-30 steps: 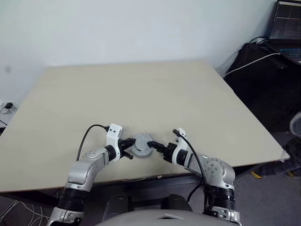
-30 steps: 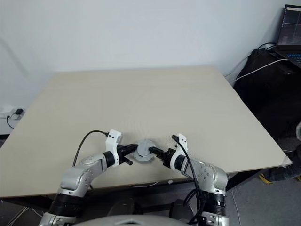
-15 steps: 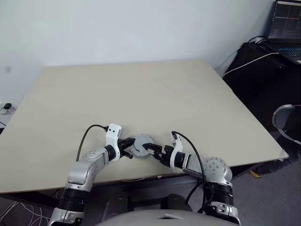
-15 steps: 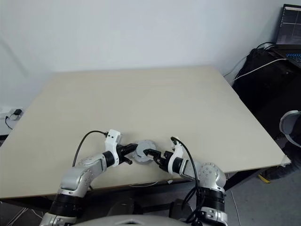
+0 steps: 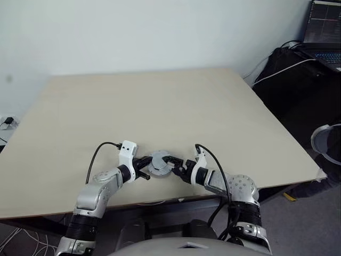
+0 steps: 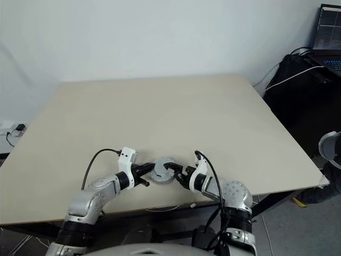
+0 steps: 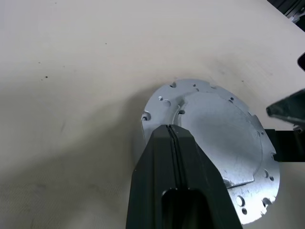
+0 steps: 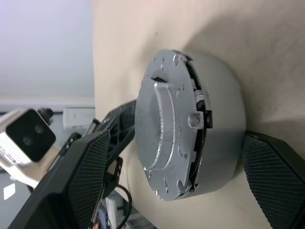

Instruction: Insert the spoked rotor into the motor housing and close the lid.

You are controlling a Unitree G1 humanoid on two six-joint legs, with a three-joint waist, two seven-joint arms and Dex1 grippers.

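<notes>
Lid (image 5: 160, 163) on table (image 5: 160, 101), near its front edge, between both grippers

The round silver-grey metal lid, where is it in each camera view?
Left eye view: round silver-grey lid low centre, by the table's near edge.
Right eye view: same place.
Left wrist view: just past the shut left gripper.
Right wrist view: inside the open right gripper.
Shared landmark: the left gripper.

Silver-grey arms, black joint bands; white wrist brackets; black cables; black end effector fingers (image 8: 86, 176) with textured pads.
</notes>
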